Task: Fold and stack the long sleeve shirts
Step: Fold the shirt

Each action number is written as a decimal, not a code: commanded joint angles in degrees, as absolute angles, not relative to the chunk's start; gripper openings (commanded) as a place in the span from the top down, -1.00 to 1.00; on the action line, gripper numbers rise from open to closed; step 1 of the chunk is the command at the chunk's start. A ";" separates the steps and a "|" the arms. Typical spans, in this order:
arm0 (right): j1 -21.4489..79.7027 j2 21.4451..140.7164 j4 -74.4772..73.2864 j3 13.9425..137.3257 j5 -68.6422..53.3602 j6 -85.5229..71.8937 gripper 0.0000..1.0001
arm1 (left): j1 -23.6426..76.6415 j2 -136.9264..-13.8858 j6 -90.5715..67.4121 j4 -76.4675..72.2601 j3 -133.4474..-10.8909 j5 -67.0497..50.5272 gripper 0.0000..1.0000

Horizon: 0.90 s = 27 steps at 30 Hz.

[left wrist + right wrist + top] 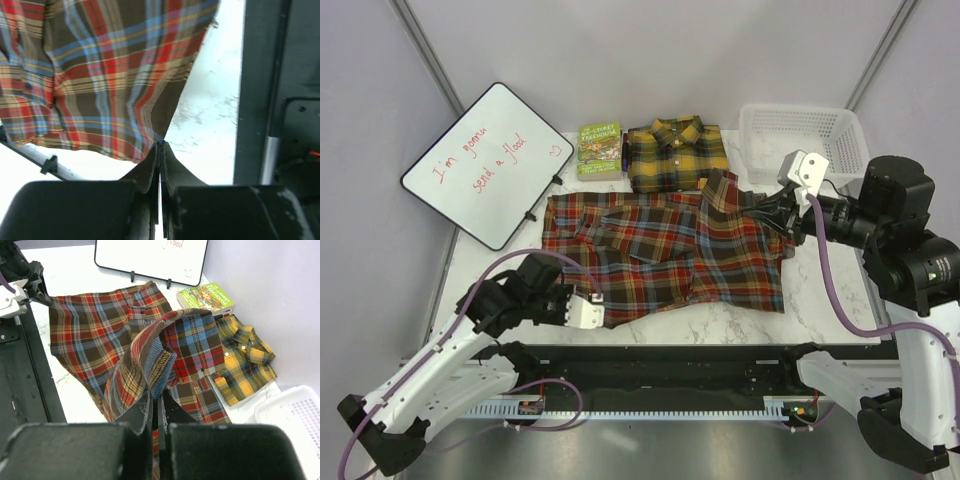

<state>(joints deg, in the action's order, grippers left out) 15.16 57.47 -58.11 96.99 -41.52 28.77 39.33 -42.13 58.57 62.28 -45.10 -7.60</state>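
While both arms were at the cloth, your left gripper (160, 146) was clenched on the near left hem corner of the red shirt (660, 245). The fingertips were pressed together with the corner pinched between them. From the right wrist view that corner was drawn out toward the left arm at the near edge of the table (720, 325).

Your right gripper (157, 396) was likewise clamped on the red shirt, at its far right part. Cloth bunched at the closed fingertips and rose in a ridge, so a flap was turned over toward the shirt's middle.

Position of the red shirt: spread across the centre of the table, mostly flat with some wrinkles, and raised at the right-hand fold and the near left corner.

Position of the yellow shirt (675, 155): folded with its collar away from you, at the far middle of the table just behind the red shirt. The turned flap reached its near right corner. You could not tell from these views whether the two touched.

Other items noted:
- a green book (600, 150) lay against the yellow shirt's left side
- a white basket (805, 135) stood to its right
- a whiteboard (490, 160) with red handwriting sat at the far left
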 commanded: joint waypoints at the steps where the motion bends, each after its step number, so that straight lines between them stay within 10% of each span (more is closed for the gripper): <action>1: 15.38 55.20 -59.94 99.84 -42.44 29.18 1.00 | 39.11 -38.94 60.29 71.09 -46.76 -10.90 0.97; 27: 15.29 67.32 -59.16 109.52 -35.33 37.62 1.00 | 23.74 -56.32 67.22 55.74 -56.94 -12.47 0.96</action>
